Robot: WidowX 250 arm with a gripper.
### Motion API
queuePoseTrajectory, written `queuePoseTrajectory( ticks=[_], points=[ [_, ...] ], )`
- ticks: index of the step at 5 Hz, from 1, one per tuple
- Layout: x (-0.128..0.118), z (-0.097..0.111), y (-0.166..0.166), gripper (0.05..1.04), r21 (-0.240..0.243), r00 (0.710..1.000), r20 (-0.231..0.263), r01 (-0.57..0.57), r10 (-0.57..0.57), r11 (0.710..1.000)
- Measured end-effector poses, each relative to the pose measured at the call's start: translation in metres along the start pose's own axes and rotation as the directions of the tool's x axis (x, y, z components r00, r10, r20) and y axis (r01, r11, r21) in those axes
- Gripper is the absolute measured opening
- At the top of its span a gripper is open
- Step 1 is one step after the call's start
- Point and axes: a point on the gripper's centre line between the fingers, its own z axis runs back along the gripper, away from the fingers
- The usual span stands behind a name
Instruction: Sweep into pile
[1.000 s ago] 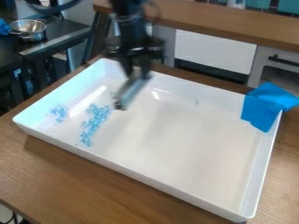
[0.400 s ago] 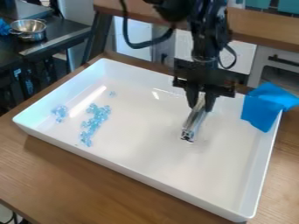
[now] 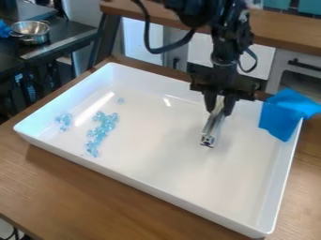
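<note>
- Camera view. Clear blue pieces [image 3: 104,125] lie in a loose, curving band on the floor of the white tray [image 3: 156,185], towards the view's left; a small cluster [image 3: 64,120] sits beside the tray's left wall, and a stray piece [image 3: 121,100] lies apart, farther back. Tray rests on the wooden counter [image 3: 78,187].
- Handling, as I judge it: pieces light, hard, slick, apt to skid or scatter under a quick push. Better swept low and slow than pinched.
- Sweeping tool: a narrow, shiny bar [image 3: 214,124]. Looks stiff and fairly light; smooth faces might slip or pivot under side load. Best hold is high, near its upper end, square across the flats, leaving the lower end free to sweep.
- Jaws closed on the bar's upper part, parted only by its thickness.
- Arm [image 3: 224,49] comes in from the top edge, wrist roughly upright over the tray's far right portion, well apart from the pieces. Bar slants down towards the camera; whether its tip touches the tray floor, cannot tell.
</note>
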Motion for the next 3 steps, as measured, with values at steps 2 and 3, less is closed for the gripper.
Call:
queuePoseTrajectory(
  ticks=[2,3],
  points=[
    [0.003,-0.007,0.003,0.333,0.018,1.000,-0.006,-0.009,0.009,1.000],
    [0.006,-0.013,0.012,0.333,0.029,0.999,-0.010,-0.031,0.031,0.999]
  ],
)
